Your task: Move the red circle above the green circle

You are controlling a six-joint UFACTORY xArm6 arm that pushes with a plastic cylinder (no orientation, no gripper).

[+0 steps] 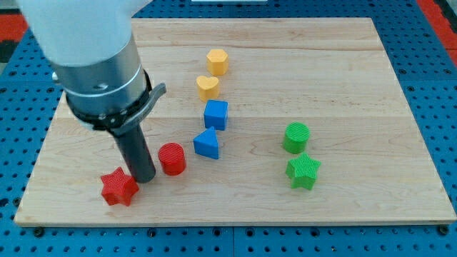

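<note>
The red circle (171, 158) stands on the wooden board (357, 86) at the lower left of the view. The green circle (296, 137) stands far to its right, a little higher in the view. My tip (145, 178) rests on the board just left of the red circle, close to it or touching it, between it and the red star (118, 188). The arm's grey and white body (100, 64) rises above the tip at the view's upper left.
A green star (303, 171) sits just below the green circle. A blue triangle (207, 144) and a blue cube (216, 114) lie between the two circles. A yellow heart (208, 87) and a yellow hexagon (217, 62) sit above them.
</note>
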